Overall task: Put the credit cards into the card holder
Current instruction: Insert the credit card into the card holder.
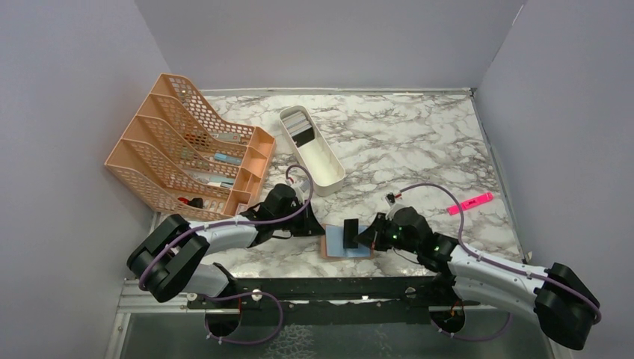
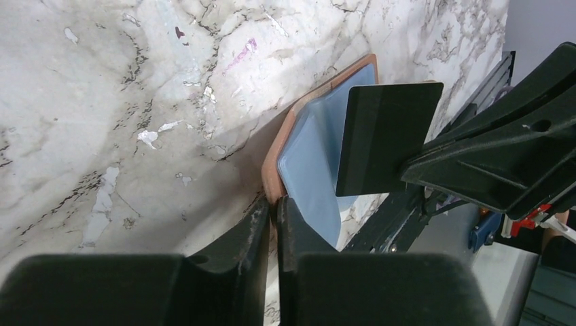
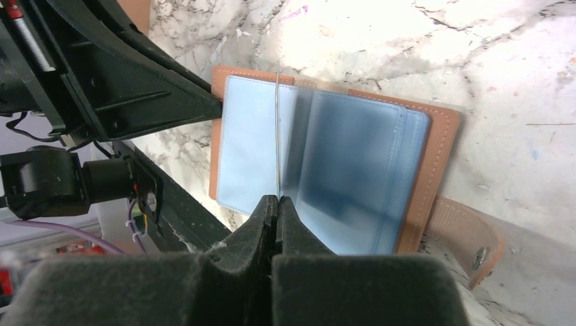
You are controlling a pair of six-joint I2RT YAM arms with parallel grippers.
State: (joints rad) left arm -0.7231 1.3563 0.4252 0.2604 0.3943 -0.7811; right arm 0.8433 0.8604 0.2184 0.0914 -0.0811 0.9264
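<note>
Tan leather-look card holder [image 3: 443, 159] lies open and flat on the marbled bench [image 2: 136, 102] near its front edge, between the two arms. Its stitched border frames glossy, pale blue plastic sleeves [image 3: 353, 170], and a strap with a metal snap [image 3: 470, 243] sticks out at one side. The right gripper [image 3: 277, 201] has its fingers pressed together on a dark credit card [image 2: 386, 136], a thin matte rectangle held upright on edge just above the sleeves. The left gripper [image 2: 273, 204] sits at the holder's opposite side, its fingers closed to a thin slit on the tan edge. Both pairs of fingers are black, blunt and wedge-shaped.
</note>
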